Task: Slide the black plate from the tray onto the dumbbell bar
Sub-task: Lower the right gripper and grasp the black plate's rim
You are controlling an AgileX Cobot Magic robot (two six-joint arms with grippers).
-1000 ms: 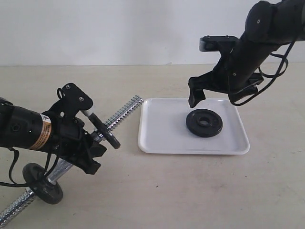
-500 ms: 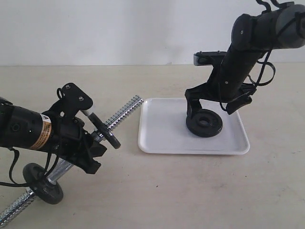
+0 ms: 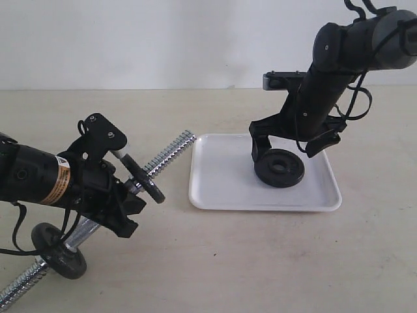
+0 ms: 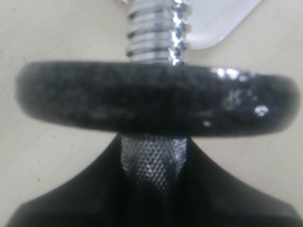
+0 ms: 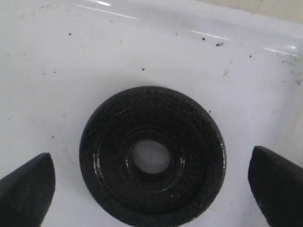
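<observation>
The black plate (image 3: 279, 168) (image 5: 152, 156) lies flat on the white tray (image 3: 218, 192) (image 5: 71, 56), hole up. My right gripper (image 3: 285, 155) (image 5: 150, 182) is open and low over it, one finger (image 5: 28, 189) on each side of the plate, both clear of its rim. The chrome dumbbell bar (image 3: 168, 154) (image 4: 154, 28) slants up toward the tray, threaded end free. My left gripper (image 3: 120, 195) (image 4: 151, 177) is shut on its knurled middle, just behind a black disc (image 3: 146, 183) (image 4: 156, 101). Another black disc (image 3: 60, 252) sits at the bar's low end.
The tray stands right of the bar's free end, a short gap between them. A corner of the tray (image 4: 222, 19) shows beyond the thread in the left wrist view. Beige tabletop surrounds everything, with a white wall behind.
My right gripper has come down from above the tray's far side and now straddles the black plate. The left arm and the bar have stayed still.
</observation>
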